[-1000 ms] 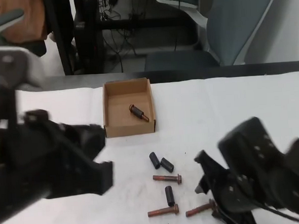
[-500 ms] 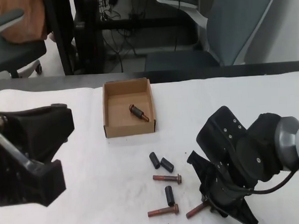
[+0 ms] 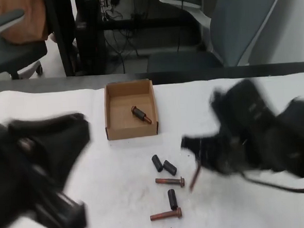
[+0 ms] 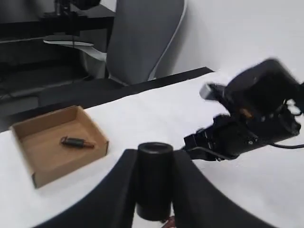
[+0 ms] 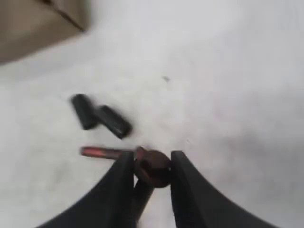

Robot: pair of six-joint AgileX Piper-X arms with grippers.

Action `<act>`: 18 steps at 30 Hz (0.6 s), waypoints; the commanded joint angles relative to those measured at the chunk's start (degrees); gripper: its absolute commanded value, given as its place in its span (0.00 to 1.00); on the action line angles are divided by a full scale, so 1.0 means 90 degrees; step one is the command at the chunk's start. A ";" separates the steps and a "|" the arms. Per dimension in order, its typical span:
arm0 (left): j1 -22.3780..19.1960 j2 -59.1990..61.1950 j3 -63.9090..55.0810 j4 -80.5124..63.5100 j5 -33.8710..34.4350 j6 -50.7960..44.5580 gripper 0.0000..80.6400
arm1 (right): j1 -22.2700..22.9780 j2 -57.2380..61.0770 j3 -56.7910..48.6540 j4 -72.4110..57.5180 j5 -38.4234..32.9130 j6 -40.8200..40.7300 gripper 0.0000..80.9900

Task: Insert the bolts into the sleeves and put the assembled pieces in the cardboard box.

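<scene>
Black sleeve (image 4: 154, 185) was gripped upright in the left end effector (image 4: 154, 159), clenched on it over the counter (image 3: 48, 105). One bolt (image 5: 153, 170) was grasped at its head in the right end effector (image 5: 152, 159). Loose sleeves (image 3: 164, 165) and loose bolts (image 3: 169, 181) were left toward the counter's near edge. The cardboard box (image 3: 131, 129) was placed toward the far edge, one assembled piece (image 3: 140, 114) inside.

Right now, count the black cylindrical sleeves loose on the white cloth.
3 sleeves: two side by side near the brown cardboard box, one farther from it between copper bolts. Others may be hidden.
</scene>
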 commanded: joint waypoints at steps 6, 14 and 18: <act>0.0020 0.0506 0.1981 -0.3184 0.0323 -0.0965 0.02 | 0.0674 -0.2621 -0.0045 -0.0134 0.0640 -0.2855 0.01; 0.0020 0.2346 0.2103 -0.5570 0.1253 -0.1038 0.02 | 0.1708 -0.2746 -0.0045 -0.0249 0.0409 -0.3742 0.01; 0.0001 0.2950 0.2090 -0.6163 0.1925 -0.1166 0.02 | 0.2020 -0.2341 -0.0045 -0.0673 0.0518 -0.4296 0.01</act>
